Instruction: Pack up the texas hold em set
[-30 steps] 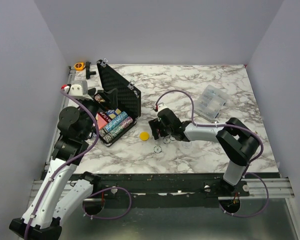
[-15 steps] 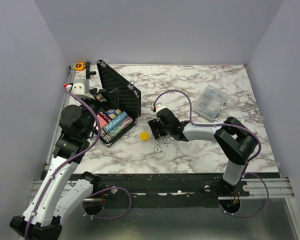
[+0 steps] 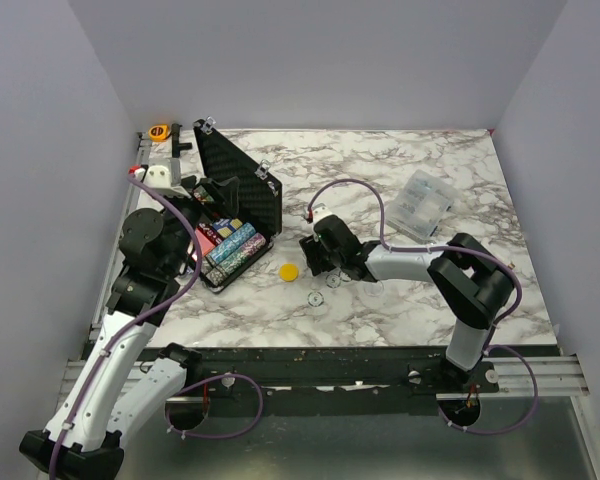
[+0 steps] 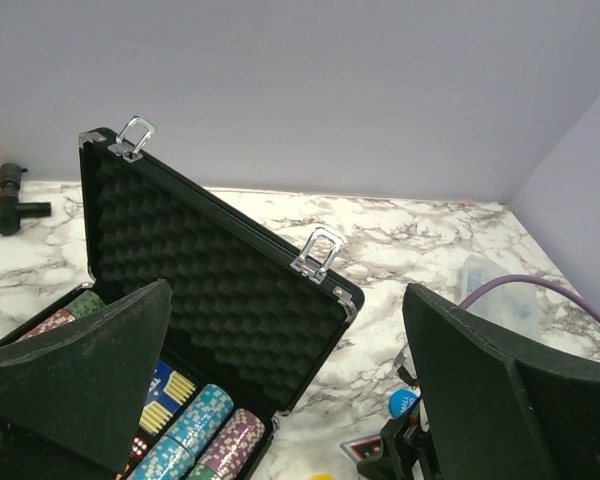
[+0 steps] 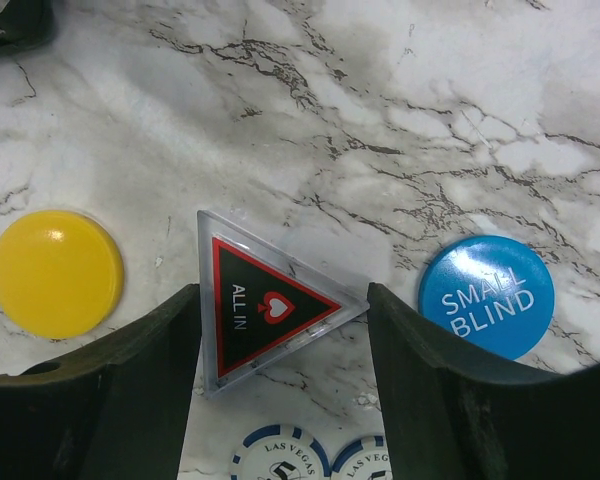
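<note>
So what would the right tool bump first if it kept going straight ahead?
Probably the ALL IN triangle: it lies flat on the marble table, gripped between the fingers of the right tool. The yellow disc and blue SMALL BLIND disc sit off to the sides.

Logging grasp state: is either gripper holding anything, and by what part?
One thing held. Right gripper is gripping the ALL IN triangle by one side and the opposite corner; left gripper open, empty.

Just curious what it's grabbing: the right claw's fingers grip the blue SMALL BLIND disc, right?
No. In the right wrist view the right gripper holds the triangular ALL IN marker; the blue SMALL BLIND disc lies outside its fingers.
</note>
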`<state>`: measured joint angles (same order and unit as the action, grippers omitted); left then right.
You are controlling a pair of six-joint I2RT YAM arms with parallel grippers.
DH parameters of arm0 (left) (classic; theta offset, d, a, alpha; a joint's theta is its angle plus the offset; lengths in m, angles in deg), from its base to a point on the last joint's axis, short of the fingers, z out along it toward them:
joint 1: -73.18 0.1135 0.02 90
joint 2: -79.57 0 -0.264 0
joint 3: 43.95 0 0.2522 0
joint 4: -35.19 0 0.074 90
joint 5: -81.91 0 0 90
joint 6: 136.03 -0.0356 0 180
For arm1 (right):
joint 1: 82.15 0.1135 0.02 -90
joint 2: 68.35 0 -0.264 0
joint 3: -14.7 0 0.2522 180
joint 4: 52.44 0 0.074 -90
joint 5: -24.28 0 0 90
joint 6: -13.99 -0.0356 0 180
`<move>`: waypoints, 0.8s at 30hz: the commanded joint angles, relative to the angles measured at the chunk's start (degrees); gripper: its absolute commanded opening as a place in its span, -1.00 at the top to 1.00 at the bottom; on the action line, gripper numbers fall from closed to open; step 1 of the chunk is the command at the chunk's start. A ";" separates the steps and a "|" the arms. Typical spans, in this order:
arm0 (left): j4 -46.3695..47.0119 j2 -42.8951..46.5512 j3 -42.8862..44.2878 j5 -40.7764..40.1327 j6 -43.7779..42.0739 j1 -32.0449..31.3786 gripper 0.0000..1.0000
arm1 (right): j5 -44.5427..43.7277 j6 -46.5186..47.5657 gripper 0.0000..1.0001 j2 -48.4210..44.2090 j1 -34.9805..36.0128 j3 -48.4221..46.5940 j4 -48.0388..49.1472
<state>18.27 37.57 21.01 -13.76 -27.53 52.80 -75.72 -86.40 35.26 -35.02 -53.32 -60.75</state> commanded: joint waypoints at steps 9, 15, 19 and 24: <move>-10.08 -0.26 -2.32 2.99 8.97 -1.65 -0.97 | 1.10 -0.63 0.14 -6.28 0.17 5.92 4.97; -14.94 1.29 -9.73 19.69 15.58 1.80 -0.97 | 6.09 -0.99 0.30 -15.04 0.17 11.69 11.10; -9.61 -3.28 -13.60 39.62 20.75 7.18 -0.97 | 15.06 -0.37 0.34 -19.22 0.16 14.12 15.11; -0.54 -13.80 -17.22 53.23 28.70 9.41 -0.77 | 24.46 -0.21 0.35 -23.59 0.38 17.32 20.16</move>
<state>9.75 31.05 6.26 20.31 -7.37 61.06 -61.73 -86.86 14.71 -34.99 -38.50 -47.29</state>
